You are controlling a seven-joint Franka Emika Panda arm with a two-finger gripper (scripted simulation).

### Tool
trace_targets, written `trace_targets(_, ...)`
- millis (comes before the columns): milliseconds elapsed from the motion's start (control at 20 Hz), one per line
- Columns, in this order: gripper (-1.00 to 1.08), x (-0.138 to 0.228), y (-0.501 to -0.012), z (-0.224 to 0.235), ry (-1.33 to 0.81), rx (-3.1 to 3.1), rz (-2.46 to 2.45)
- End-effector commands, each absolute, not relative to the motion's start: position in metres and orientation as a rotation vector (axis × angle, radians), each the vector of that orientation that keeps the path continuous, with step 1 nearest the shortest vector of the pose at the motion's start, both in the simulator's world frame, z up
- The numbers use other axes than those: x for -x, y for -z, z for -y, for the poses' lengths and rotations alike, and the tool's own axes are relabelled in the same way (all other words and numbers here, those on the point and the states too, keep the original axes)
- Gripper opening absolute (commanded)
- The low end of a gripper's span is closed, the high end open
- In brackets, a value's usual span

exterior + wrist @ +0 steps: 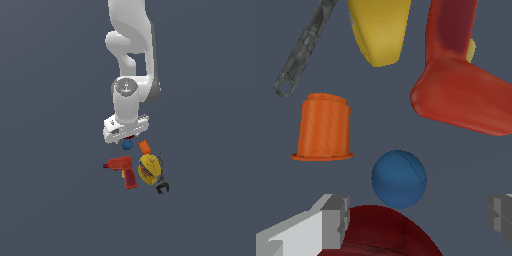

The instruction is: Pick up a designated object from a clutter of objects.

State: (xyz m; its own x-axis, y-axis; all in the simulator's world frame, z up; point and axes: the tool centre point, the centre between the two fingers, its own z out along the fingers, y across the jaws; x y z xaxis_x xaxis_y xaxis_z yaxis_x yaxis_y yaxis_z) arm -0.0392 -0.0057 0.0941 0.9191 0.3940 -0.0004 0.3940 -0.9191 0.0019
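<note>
1. One blue ball (399,178): on the floor between dark red bowl (381,232) and red drill (461,95), beside orange piece (323,127).
2. Gripper (416,217): jaws open, nothing held, hovering.
3. Step: approach; next, centre and descend.

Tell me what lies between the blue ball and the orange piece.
Nothing: in the wrist view, bare grey floor separates the blue ball from the orange piece.
</note>
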Motion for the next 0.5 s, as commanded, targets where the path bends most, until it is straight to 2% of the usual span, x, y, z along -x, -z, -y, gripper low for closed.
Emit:
trace_targets(0, 1.00, 0.0428, -0.0863, 0.0044, -0.001, -3.070, -0.662)
trace_targets(450, 1.00, 0.0449, -0.0797, 0.0036, -0.001, -3.067, -0.679)
